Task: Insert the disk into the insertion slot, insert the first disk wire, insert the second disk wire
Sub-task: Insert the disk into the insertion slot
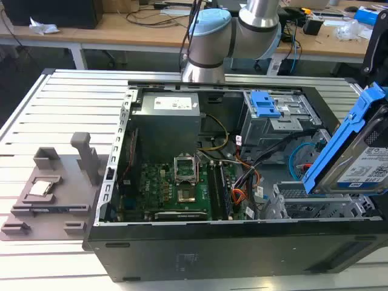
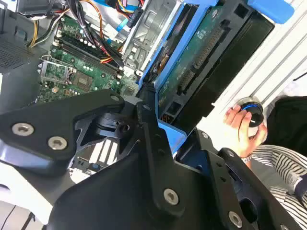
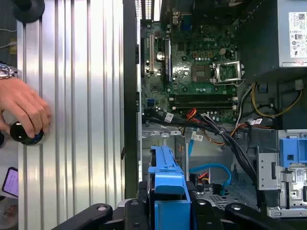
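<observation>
**Disk Held Tilted Above the Insertion Slot**

**Position of the disk.** The disk (image 1: pixel 359 162) is at the exterior view's right edge, clear of the computer case (image 1: pixel 182 254) and not seated. Its long axis runs steeply, from a low end near the frame's lower right to a high end near the upper right. The label side faces the exterior camera. In the second wrist view, the circuit-board side faces the camera.

**Relation to the slot.** The insertion slot (image 1: pixel 315 207) lies just under the disk's low end, inside the case. The slot is low and nearly flat, so the disk's long axis stands at a marked angle to it. No part of the blue carrier (image 1: pixel 336 145) appears to have entered the cage, though whether its low end touches the cage cannot be told.

**Gripper.** The gripper (image 3: pixel 168 203) is closed on one end of the carrier, with a black finger on each side of the blue frame in both wrist views.

**Surroundings.**
- The second disk wire (image 1: pixel 295 159) loops just beside the slot, toward the exterior view's left, and is unplugged from the disk.
- The taller grey cage (image 1: pixel 276 118) stands beyond the wire.
- The motherboard (image 1: pixel 182 182) lies further toward the exterior view's left.

**Arm.** The arm (image 1: pixel 209 36) has its joints at the upper centre of the exterior view, behind the case.

**Person.** A person's hand (image 3: pixel 24 112) rests on a dark round knob (image 3: pixel 25 134) on the slatted table (image 3: pixel 81 120), well apart from the disk.
</observation>
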`<state>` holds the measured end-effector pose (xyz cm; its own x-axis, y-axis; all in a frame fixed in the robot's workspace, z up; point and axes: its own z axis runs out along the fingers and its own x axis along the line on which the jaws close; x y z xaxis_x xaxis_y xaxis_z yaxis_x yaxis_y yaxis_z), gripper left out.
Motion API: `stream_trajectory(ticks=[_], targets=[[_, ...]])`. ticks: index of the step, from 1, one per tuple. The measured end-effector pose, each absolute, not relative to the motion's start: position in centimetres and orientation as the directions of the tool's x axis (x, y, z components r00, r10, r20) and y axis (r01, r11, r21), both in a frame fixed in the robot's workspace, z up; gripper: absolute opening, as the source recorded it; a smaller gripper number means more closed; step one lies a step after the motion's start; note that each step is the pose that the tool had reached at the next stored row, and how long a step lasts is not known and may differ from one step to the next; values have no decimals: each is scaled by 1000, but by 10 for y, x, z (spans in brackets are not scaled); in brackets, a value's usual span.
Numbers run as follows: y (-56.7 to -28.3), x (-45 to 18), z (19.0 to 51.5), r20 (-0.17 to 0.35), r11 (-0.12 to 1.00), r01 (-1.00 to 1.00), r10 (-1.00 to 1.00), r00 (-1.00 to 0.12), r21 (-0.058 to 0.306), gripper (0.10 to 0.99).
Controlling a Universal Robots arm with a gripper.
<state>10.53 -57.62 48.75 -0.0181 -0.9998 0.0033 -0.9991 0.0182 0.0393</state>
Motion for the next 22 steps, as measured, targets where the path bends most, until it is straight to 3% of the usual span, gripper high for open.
stream_trajectory(ticks=[22], targets=[[-576,105,472,3,18,-999,-1000,-18,39,369]])
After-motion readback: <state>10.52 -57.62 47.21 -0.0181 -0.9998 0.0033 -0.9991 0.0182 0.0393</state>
